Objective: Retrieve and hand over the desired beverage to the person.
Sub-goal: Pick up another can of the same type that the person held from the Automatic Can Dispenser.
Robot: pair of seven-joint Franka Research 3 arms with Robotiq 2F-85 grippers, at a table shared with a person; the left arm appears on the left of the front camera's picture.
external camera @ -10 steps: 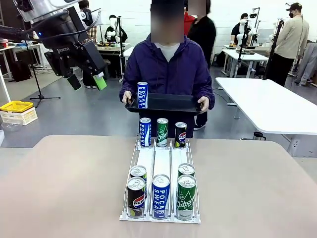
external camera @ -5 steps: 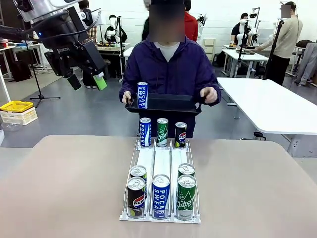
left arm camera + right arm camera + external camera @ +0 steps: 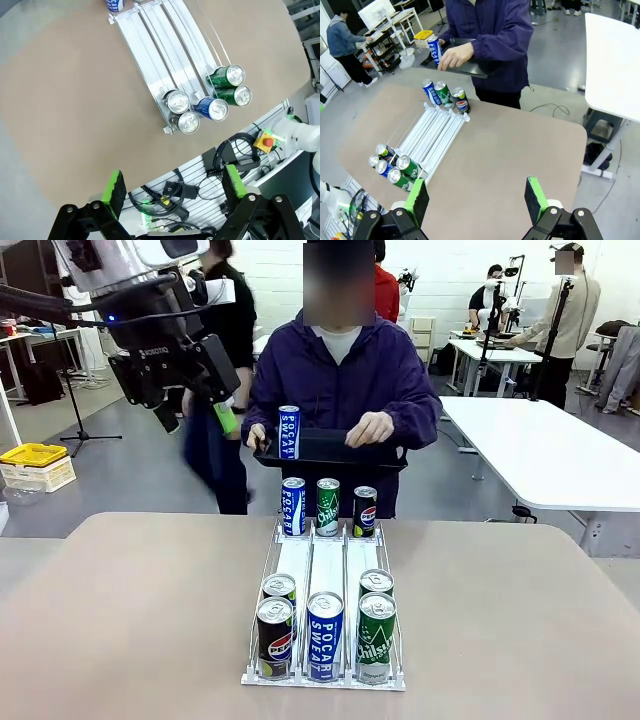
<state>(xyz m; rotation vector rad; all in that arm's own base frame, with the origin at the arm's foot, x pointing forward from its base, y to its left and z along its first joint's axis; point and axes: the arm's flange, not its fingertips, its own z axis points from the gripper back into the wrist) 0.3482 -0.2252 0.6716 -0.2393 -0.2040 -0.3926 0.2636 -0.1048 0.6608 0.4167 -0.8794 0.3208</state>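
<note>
**Shared table, both arms aloft: the person's hand has moved, no can chosen yet**

The beige table (image 3: 120,620) carries a white 3-lane rack (image 3: 326,558). Behind it is the busy lab, where a passer-by is now crossing at the back.

2 things changed in the last second:
- The person (image 3: 345,370) took one hand (image 3: 370,428) off the end of the black tray (image 3: 330,450) and brought it over the tray's middle. 1 blue can (image 3: 288,432) stands on that tray.
- My left gripper (image 3: 197,420) shifted a little toward the middle, with its fingers spread wide and holding nothing.

I read the hand as the start of a request. It points at no can I can make out, so the wanted drink is unsettled and I have nothing to reach for yet.

From the left wrist, the 5 cans (image 3: 212,109) at the rack's near end lie beyond the gap between the 2 green pads (image 3: 116,187). They are well apart from the pads, with bare table in between.

My right gripper (image 3: 476,200) is also spread wide and empty. The rack lies ahead of 1 of its pads and off to that side, well apart. The 3 far cans (image 3: 441,92) stand further along, near the person's tray.
</note>
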